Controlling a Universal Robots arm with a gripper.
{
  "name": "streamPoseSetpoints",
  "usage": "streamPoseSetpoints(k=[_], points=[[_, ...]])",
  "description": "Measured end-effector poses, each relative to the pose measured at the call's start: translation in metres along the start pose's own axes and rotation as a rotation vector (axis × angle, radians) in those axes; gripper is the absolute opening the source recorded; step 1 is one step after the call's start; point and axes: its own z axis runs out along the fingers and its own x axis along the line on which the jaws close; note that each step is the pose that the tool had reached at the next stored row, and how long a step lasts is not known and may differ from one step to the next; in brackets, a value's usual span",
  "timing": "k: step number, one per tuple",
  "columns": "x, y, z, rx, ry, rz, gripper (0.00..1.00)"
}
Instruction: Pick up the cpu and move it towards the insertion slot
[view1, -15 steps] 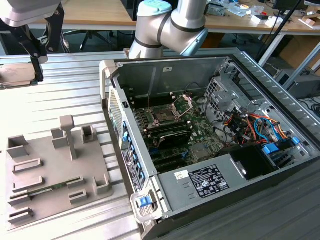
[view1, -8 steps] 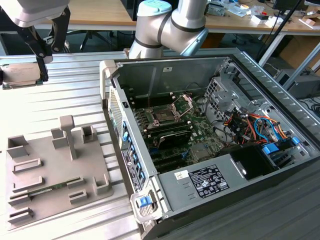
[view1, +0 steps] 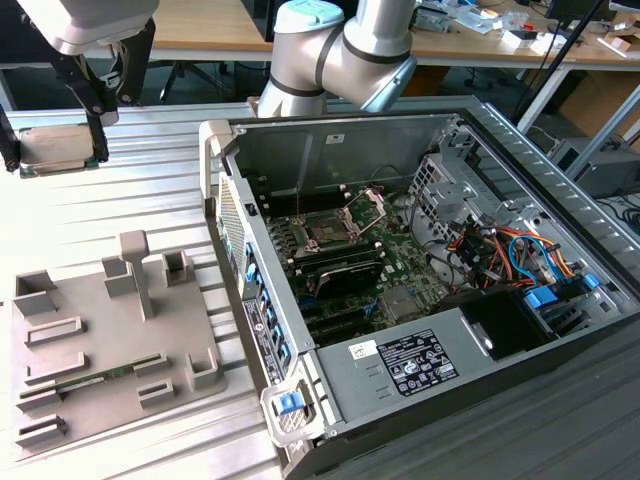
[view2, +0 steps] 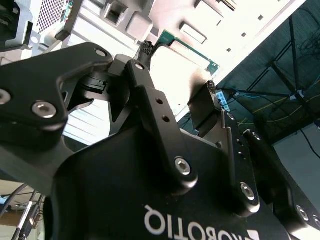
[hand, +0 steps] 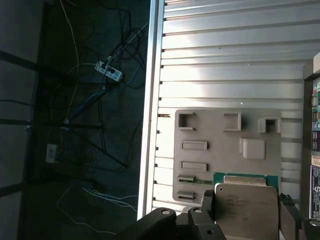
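Gripper (view1: 55, 140) fingers are clamped on the cpu (view1: 58, 152) edges, held high over the table (view1: 150, 190) and well apart from the slot (view1: 328, 228) inside the case (view1: 400, 370). Risks: the thin edge grip could let the chip tilt or slip, and it might clip the case wall.

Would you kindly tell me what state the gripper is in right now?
Gripper: closed, holding the chip.

First wrist view: cpu (hand: 246, 209) cropped by picture edge, side edges hidden behind end effector (hand: 246, 204) fingers.
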Motion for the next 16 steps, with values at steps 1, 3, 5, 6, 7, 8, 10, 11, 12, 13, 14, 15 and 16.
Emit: streamPoseSetpoints(k=[1,3,5,6,7,8,10,11,12,13,14,15,16], points=[[-0.0013,-0.0001,0.0,0.0,0.0,0.0,0.55],[-0.0035,-0.0003,0.0,0.0,0.0,0.0,0.55],[-0.0048,-0.0004,0.0001,0.0,0.0,0.0,0.55],[-0.0059,-0.0005,0.0001,-0.0001,-0.0001,0.0,0.55],[-0.0069,-0.0006,0.0002,0.0,-0.0001,0.0,0.55],[-0.0075,-0.0006,0.0002,0.0,-0.0001,0.0,0.55],[-0.0101,-0.0008,0.0002,0.0,0.0,0.0,0.55],[-0.0108,-0.0008,0.0002,0.0,-0.0001,0.0,0.55],[-0.0117,-0.0009,0.0002,0.0,-0.0001,0.0,0.55],[-0.0123,-0.001,0.0002,0.0,0.0,0.0,0.55],[-0.0129,-0.001,0.0002,0.0,0.0,0.0,0.55],[-0.0138,-0.0011,0.0003,-0.0001,-0.0001,0.0,0.55],[-0.0145,-0.0011,0.0002,0.0,0.0,0.0,0.55]])
